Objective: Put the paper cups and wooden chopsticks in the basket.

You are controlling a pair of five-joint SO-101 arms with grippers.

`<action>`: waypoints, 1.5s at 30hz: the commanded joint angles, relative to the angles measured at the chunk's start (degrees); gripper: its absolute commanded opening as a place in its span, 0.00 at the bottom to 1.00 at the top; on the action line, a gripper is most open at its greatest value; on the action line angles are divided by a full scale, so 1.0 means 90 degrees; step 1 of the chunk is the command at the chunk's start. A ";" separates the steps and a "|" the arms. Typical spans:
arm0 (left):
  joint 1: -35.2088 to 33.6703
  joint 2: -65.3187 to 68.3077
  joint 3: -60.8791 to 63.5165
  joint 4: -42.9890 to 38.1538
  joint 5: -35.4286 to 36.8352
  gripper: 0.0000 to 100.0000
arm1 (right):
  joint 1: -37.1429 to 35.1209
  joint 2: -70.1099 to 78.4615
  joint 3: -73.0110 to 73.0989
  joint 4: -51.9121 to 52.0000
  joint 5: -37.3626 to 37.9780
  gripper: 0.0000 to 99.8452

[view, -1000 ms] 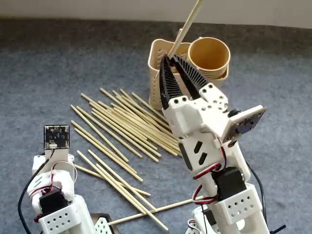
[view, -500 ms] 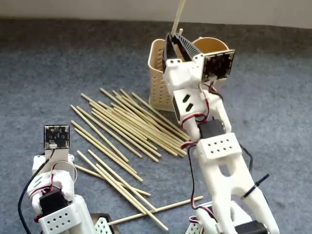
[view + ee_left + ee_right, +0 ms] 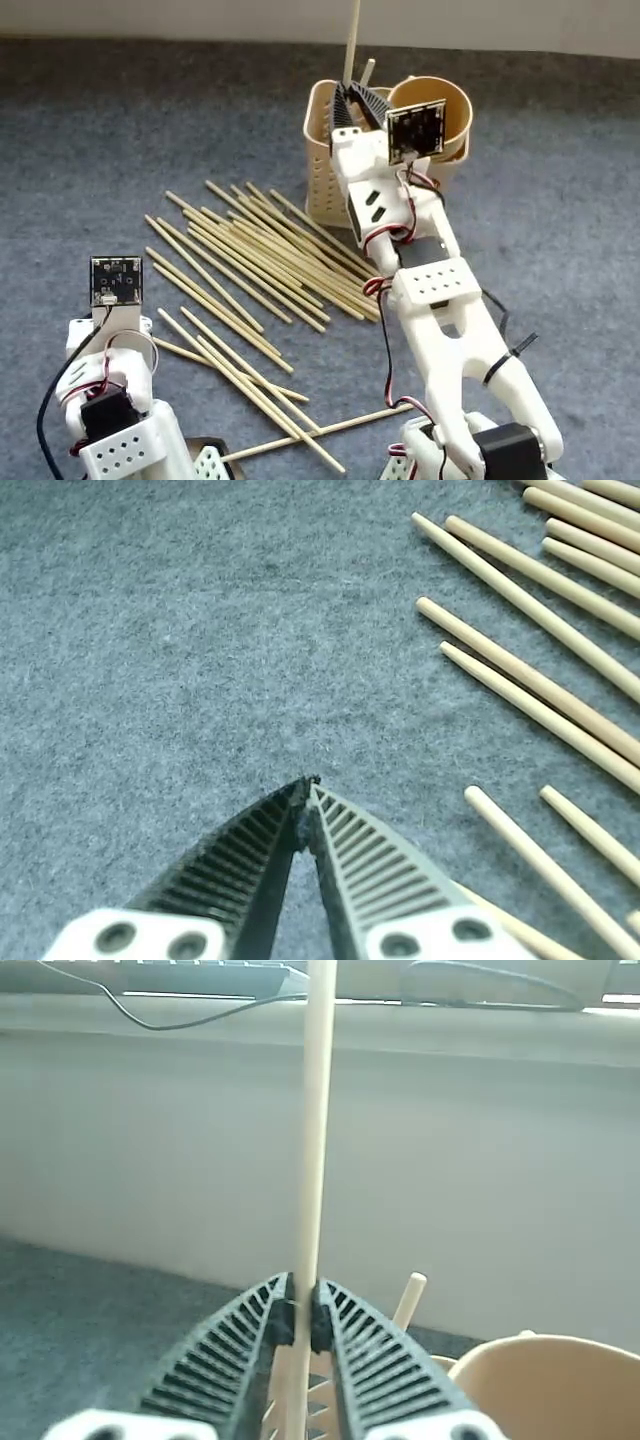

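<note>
**Chopstick over the basket.** One wooden chopstick [image 3: 350, 40] stands nearly upright, its lower end at the mouth of the basket [image 3: 322, 190], which sits at 12 o'clock on the grey carpet [image 3: 120, 130]. The right gripper [image 3: 350, 92] has its jaws clamped on the stick's lower part, so most of the length rises free above the grip, as the right wrist view confirms. A second chopstick [image 3: 366, 70] leans inside the basket. Stacked paper cups [image 3: 455, 110] sit at the basket's 3 o'clock side; whether they rest inside it cannot be told. The loose chopsticks [image 3: 260, 250] are spread at the basket's 7 o'clock. The left gripper [image 3: 305, 800], jaws together on nothing, hangs above bare carpet at 8 o'clock.

Judged handling: the sticks are light, stiff, smooth and round, so they are apt to swivel or slip in a pinch. Those lying flat are best taken near mid-length, one at a time.
</note>
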 commanded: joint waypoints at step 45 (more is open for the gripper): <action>-0.0054 -0.0083 0.0132 0.0020 -0.0049 0.01 | -0.0777 -0.5768 0.3775 0.3902 0.0098 0.01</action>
